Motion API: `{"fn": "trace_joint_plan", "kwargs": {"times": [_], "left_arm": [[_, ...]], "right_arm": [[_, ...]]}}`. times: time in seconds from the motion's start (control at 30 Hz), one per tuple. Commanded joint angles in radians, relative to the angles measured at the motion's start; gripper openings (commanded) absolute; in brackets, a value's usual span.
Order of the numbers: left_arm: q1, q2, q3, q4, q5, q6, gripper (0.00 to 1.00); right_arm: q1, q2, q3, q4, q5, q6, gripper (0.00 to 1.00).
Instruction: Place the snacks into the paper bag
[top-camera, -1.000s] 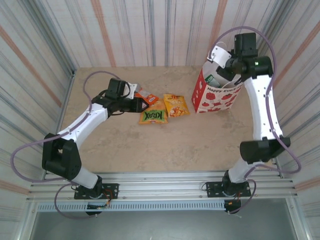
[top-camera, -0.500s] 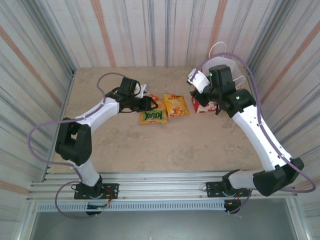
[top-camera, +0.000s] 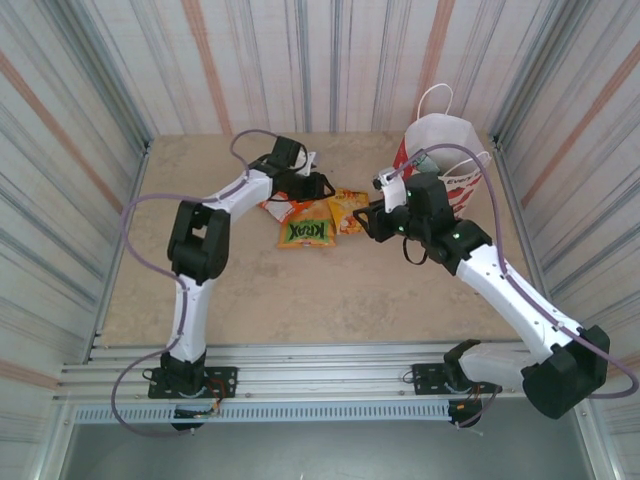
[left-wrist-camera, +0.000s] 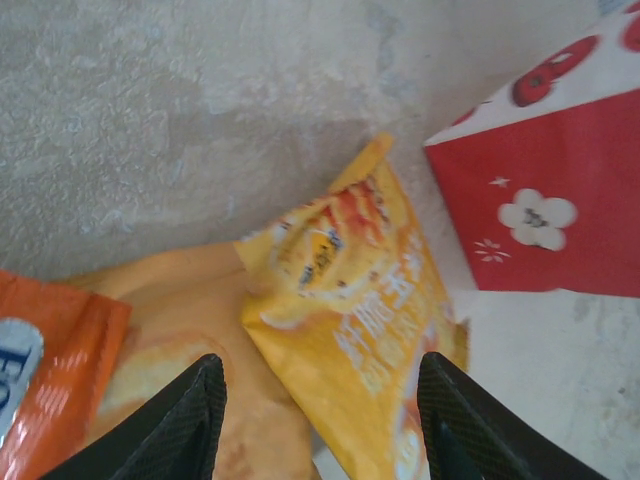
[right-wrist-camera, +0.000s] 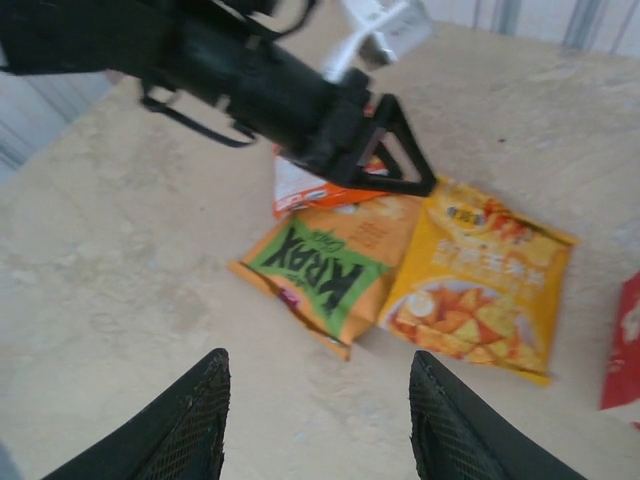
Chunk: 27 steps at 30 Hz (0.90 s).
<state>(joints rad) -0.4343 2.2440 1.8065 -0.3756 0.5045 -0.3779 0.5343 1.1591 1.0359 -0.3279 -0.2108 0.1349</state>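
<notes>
Three snacks lie together mid-table: an orange and green KRAX packet (top-camera: 306, 233) (right-wrist-camera: 320, 275), a yellow packet (top-camera: 349, 209) (left-wrist-camera: 350, 300) (right-wrist-camera: 480, 290) and an orange-white packet (top-camera: 274, 204) (right-wrist-camera: 310, 190). My left gripper (top-camera: 322, 187) (left-wrist-camera: 320, 410) (right-wrist-camera: 400, 150) hovers open just above the yellow and orange packets, holding nothing. From the right, my right gripper (top-camera: 373, 215) (right-wrist-camera: 315, 425) is open and empty above bare table, near the KRAX packet. The white paper bag (top-camera: 440, 150) with red apples and a red side (left-wrist-camera: 540, 210) stands upright at the back right.
Corrugated walls (top-camera: 80, 120) close in the table on three sides. Bare tabletop (top-camera: 300, 300) stretches in front of the packets toward the arm bases. The bag's looped handles (top-camera: 436, 95) rise above its mouth.
My right arm has swung from over the bag leftward and down toward the packets. My left arm has stretched right, bringing its gripper over the yellow packet.
</notes>
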Motion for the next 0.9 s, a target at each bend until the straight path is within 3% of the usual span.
{"fn": "trace_joint_plan", "kwargs": {"times": [0.0,0.6,0.67,0.73,0.77,0.87], "left_arm": [[-0.009,0.061,0.084,-0.052,-0.001,0.031,0.55],[-0.026,0.201,0.168,0.072,0.109,-0.064,0.52],[-0.03,0.208,0.177,0.077,0.111,-0.067,0.44],[-0.032,0.207,0.183,0.075,0.113,-0.066,0.24],[-0.033,0.2,0.18,0.08,0.113,-0.063,0.18],[-0.037,0.157,0.16,0.089,0.106,-0.035,0.1]], "right_arm": [[0.026,-0.012,-0.019,0.061,-0.009,0.069,0.49],[0.068,-0.006,-0.065,0.066,0.037,0.08,0.47],[0.068,-0.019,-0.069,0.063,0.043,0.079,0.47],[0.068,-0.034,-0.077,0.061,0.055,0.077,0.46],[0.067,-0.044,-0.084,0.062,0.064,0.075,0.46],[0.066,-0.079,-0.11,0.075,0.095,0.068,0.46]]}}
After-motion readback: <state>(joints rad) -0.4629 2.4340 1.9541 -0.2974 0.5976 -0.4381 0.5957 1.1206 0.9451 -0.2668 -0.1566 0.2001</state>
